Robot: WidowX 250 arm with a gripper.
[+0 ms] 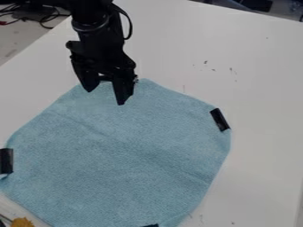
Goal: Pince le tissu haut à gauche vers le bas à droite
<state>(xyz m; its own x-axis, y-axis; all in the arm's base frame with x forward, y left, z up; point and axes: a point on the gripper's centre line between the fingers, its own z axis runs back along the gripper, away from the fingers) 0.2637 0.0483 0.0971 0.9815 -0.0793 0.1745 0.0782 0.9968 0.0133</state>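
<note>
I saw a flat white table supporting a light-blue, many-sided fabric cloth at its centre. The black two-finger gripper hung at the cloth's 12 o'clock edge, fingertips apart. Black rectangular strips marked its 2 and 9 o'clock edges.

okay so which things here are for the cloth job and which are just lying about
For the job:
- blue cloth
- tool
- probably the black strips at the cloth's edges

Just lying about:
- dark cables, upper left
- yellowish thing, lower left, unclear what
</note>
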